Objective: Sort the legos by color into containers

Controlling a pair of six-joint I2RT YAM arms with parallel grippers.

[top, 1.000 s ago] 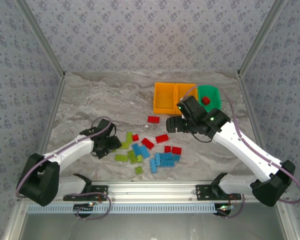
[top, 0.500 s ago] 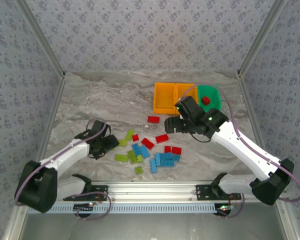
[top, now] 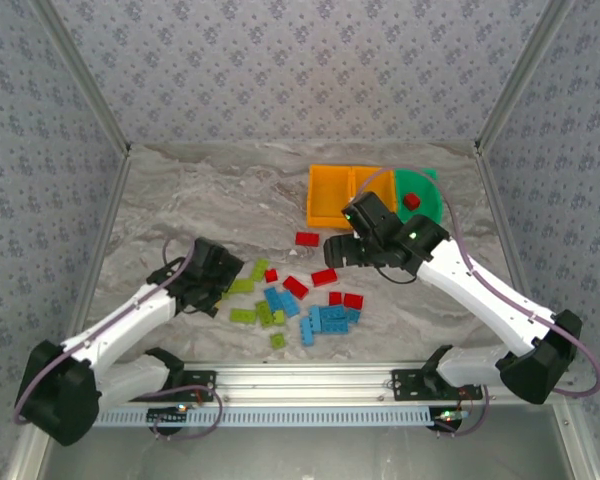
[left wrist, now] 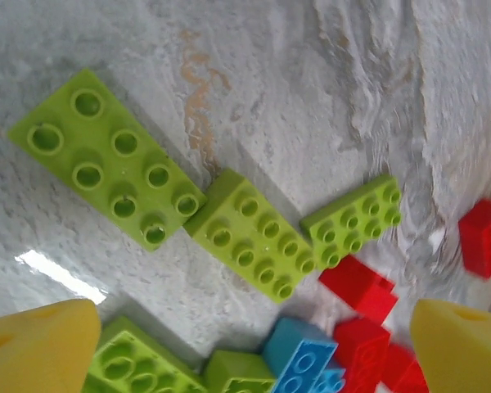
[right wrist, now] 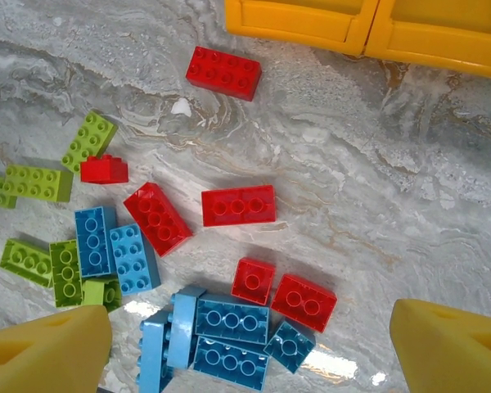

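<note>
so the containers [top: 331,196] are lined up near the far right corner of the table [top: 180,195], one red brick [top: 411,202] sat in the green bin [top: 432,190]; left gripper [left wrist: 254,336] and right gripper [right wrist: 252,344] are both spread wide, nothing gripped; the legos [top: 302,300] are scattered mid-table toward the near edge

- A heap of bricks [top: 325,318] lies right of the left gripper [top: 223,285], on the near side of the right gripper [top: 338,248].
- Three bricks in a row [left wrist: 250,233] lie just ahead of the left gripper.
- A row of bins [top: 327,223] stands just beyond the right gripper.
- A single brick [top: 411,202] lies in the rightmost bin.
- A stray brick [top: 306,238] lies just left of the right gripper, between bins and heap.
</note>
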